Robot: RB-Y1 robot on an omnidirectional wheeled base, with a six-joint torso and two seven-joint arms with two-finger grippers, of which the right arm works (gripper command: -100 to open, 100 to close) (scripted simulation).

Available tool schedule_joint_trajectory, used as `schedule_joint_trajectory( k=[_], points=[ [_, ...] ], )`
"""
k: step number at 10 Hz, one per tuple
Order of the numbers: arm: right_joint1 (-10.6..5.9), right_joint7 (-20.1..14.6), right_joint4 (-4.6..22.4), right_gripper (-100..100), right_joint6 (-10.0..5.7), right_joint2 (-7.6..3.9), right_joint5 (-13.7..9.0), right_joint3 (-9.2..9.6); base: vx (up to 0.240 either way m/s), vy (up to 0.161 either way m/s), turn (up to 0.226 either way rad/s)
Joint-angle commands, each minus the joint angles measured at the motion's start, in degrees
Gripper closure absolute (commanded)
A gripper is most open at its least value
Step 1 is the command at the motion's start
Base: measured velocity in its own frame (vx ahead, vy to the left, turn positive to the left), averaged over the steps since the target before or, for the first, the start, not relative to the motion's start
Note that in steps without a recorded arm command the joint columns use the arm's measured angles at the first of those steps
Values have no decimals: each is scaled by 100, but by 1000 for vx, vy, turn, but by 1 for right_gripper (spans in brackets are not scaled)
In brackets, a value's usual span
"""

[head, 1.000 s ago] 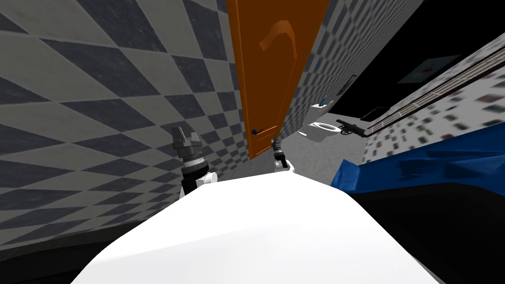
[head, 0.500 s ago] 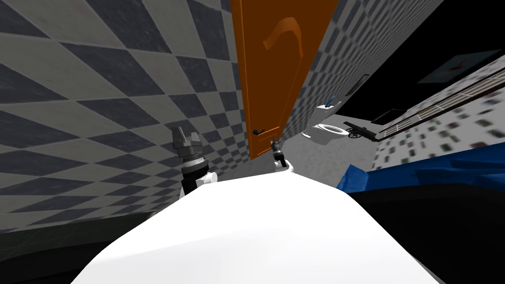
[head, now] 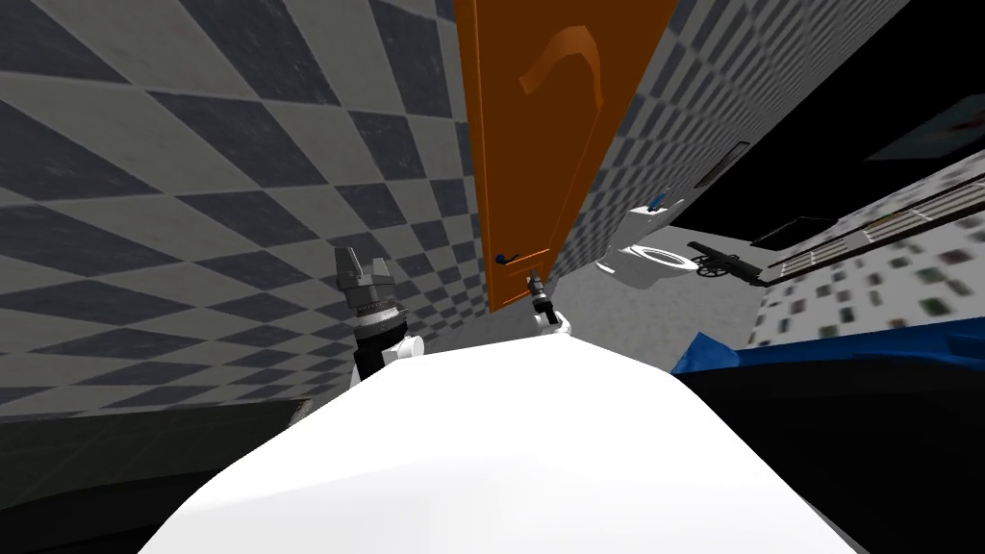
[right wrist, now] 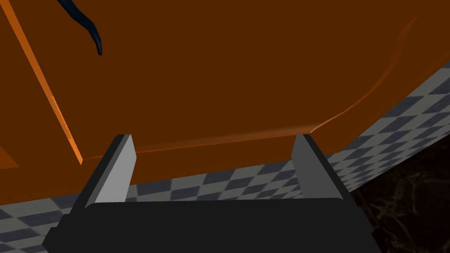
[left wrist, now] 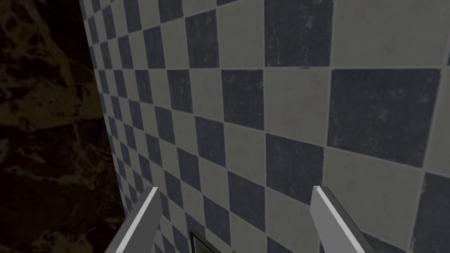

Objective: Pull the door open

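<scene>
At twelve o'clock in the head view the orange door (head: 539, 144) stands shut, its dark handle (head: 507, 257) at ten o'clock from the right gripper (head: 535, 280). The left gripper (head: 362, 260) hangs at nine o'clock. Left wrist view: fingers (left wrist: 140, 215) spread. Right wrist view: fingers (right wrist: 116, 169) spread, with the door's edge just beyond them and nothing pinched. The step looks like reaching for a grip. Next, the gripper needs to close on the edge or handle and draw back.

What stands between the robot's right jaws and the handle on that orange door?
Nothing visible does. The right jaws stand open close before the orange door. Its dark handle lies off to one side of them, with only bare door face between.
</scene>
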Motion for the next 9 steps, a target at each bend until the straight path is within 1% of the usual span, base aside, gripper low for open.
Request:
schedule_joint_trajectory(
  k=[1, 2, 3, 4, 5, 6, 8, 9],
  points=[
    [-89, -23, 211, -100, -18, -31, -8, -1, 13, -49, 85],
    [-206, -53, 461, -100, -30, -68, -16, 8, 25, -56, 131],
    [-324, -83, 599, -100, -43, -105, -23, 16, 29, -88, 229],
    [-324, -83, 721, -100, -43, -105, -23, 16, 16, -68, 74],
    [-433, -110, 908, -100, -55, -138, -30, 25, 11, -54, 93],
    [-433, -110, 955, -100, -55, -138, -30, 25, 11, -49, 84],
    [-646, -164, 1415, -100, -78, -203, -43, 41, 24, -67, 191],
    [-744, -189, 1579, -100, -88, -233, -50, 48, 25, -106, 209]
  ],
)
